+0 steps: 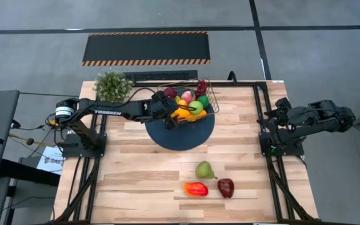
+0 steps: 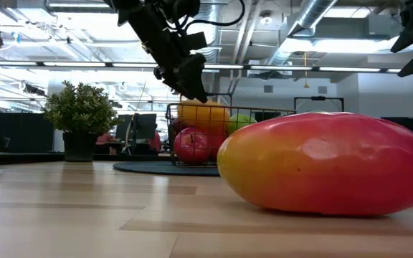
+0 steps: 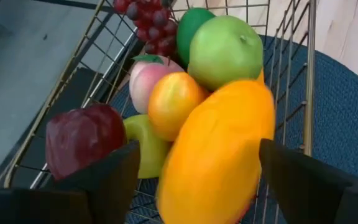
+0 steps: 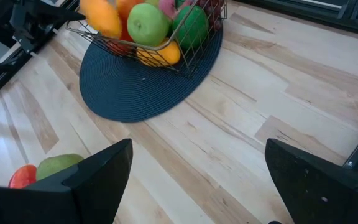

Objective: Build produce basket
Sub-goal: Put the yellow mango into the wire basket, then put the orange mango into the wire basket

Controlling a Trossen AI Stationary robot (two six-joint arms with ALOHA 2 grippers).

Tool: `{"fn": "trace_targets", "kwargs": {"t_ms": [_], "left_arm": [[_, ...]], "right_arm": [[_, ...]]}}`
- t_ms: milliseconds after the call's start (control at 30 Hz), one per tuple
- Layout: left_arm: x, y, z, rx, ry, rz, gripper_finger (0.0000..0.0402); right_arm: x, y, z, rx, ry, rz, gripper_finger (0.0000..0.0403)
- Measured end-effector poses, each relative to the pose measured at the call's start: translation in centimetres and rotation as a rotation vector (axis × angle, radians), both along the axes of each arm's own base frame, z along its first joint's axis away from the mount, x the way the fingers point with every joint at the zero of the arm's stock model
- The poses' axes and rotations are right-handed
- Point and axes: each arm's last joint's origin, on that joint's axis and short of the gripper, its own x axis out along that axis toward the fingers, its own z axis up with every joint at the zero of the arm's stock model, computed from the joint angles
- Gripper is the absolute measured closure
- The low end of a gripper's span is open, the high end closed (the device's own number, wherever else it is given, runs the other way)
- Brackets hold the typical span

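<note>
Gold-bronze basket (image 1: 210, 100) holds most produce; left gripper (image 3: 194, 186) hovers above it, jaws released around an orange mango (image 3: 219, 155) (just dropped, I judge). Next: fetch the pear (image 1: 204, 169) nearby.

- We are seeing a basket (image 3: 61, 93) of thin shiny metal wire.
- We are noticing glossy smooth plastic fruit (image 3: 219, 149).
- We are looking at a woven matt mat (image 4: 135, 87) on a pale wood table (image 1: 142, 181).

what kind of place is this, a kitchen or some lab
Likely a robotics lab or open workshop, not a kitchen: exposed ceiling ducts, hazard-striped floor mat, and a wooden table framed by two mounted arms.
</note>
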Motion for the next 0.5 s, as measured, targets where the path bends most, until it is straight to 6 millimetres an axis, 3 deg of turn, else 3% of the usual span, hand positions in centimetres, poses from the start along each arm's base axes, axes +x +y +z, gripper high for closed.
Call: {"fn": "trace_targets", "kwargs": {"t_ms": [133,300,500], "left_arm": [[0.0,0.0,0.0,-0.018,-0.003,-0.015,0.0064],[0.2,-0.3,0.2,-0.065,-0.04,-0.058,0.0063],[1.3,-2.3,4.1,-0.185,-0.19,-0.201,0.0063]], "right_arm": [[0.0,0.0,0.0,0.002,-0.001,-0.002,0.0017],[0.0,0.0,0.0,0.011,-0.004,-0.009,0.0017],[0.0,0.0,0.0,0.01,-0.002,-0.01,0.0017]]}}
